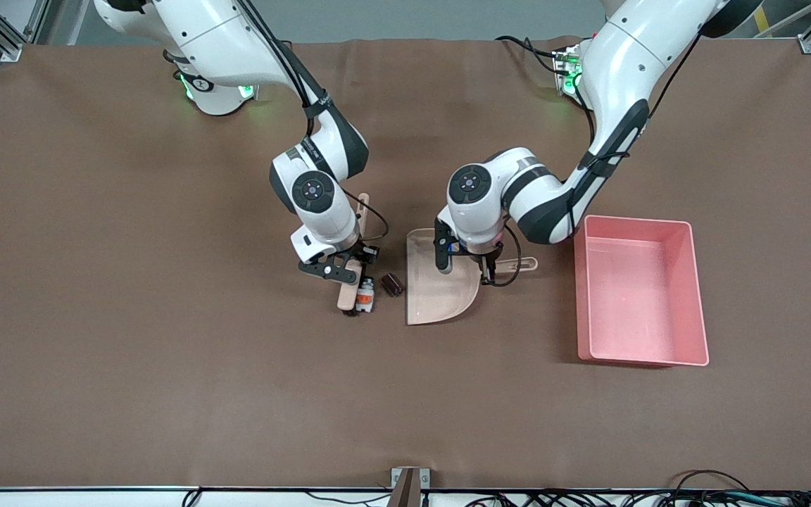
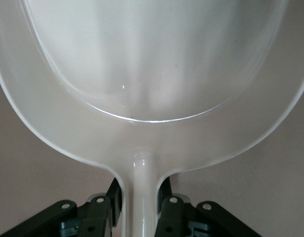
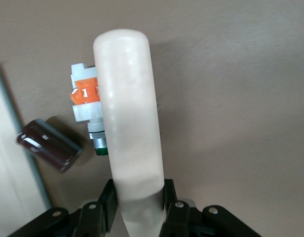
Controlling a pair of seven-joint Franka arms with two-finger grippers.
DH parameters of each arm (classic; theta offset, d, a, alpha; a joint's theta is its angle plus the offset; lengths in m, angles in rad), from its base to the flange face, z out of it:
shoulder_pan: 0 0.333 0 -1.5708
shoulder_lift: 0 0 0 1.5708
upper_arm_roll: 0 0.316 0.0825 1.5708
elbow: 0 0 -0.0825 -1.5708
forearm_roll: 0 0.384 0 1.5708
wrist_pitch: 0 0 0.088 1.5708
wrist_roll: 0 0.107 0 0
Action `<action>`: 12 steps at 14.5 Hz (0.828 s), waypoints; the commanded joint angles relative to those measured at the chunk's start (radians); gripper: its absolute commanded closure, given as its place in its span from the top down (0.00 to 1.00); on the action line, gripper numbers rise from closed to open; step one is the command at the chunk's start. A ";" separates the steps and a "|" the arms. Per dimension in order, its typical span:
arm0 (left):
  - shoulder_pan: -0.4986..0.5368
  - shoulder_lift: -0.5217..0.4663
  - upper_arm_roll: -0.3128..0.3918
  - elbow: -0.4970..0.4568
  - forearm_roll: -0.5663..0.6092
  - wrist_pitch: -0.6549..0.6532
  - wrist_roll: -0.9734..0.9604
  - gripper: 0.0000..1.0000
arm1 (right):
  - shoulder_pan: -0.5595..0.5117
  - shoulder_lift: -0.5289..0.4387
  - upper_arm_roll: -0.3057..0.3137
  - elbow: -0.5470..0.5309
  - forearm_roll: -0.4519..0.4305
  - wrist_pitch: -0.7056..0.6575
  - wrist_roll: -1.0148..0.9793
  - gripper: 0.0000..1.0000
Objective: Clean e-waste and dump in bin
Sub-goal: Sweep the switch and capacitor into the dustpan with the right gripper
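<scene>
The white-grey cylinder with an orange label lies on the table right beside the brush head; it also shows in the right wrist view. The dark ribbed block lies between it and the dustpan's open edge, and shows in the right wrist view too. My right gripper is shut on the beige brush, held low over the table. My left gripper is shut on the handle of the beige dustpan, which rests on the table. The pink bin is empty.
The bin stands beside the dustpan, toward the left arm's end of the table. The dustpan's flat edge faces the two parts. Brown mat covers the table. Cables run along the table's front edge.
</scene>
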 commanded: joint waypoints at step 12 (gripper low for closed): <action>-0.053 0.073 0.000 0.104 0.015 -0.059 -0.019 0.14 | 0.032 0.053 0.050 0.107 0.016 -0.014 -0.078 0.01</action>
